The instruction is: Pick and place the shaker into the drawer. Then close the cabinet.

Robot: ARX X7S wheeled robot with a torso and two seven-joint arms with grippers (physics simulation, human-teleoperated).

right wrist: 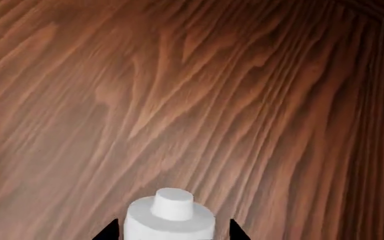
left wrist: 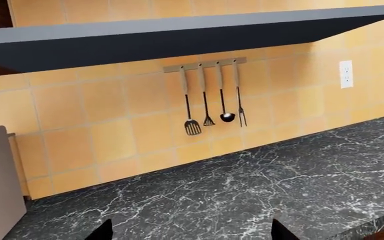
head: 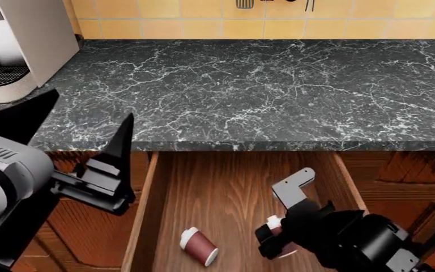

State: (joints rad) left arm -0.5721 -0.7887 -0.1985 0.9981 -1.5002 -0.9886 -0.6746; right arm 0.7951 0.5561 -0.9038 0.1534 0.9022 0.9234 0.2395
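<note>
White-capped shaker (right wrist: 170, 216) pinched in right pincer (head: 278, 241) over open wooden drawer (head: 225, 192), left pincer (left wrist: 188, 232) spread

Open drawer (head: 225, 187) holds a toppled cup (head: 200, 246); countertop (head: 278, 90) bears a coffee machine (head: 21, 39).

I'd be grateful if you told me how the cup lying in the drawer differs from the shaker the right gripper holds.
The cup lies on its side on the drawer floor, free; the shaker sits between the right gripper fingers. The cup is reddish-brown with white ends; the shaker's visible top is white. Both are inside the open drawer.
</note>
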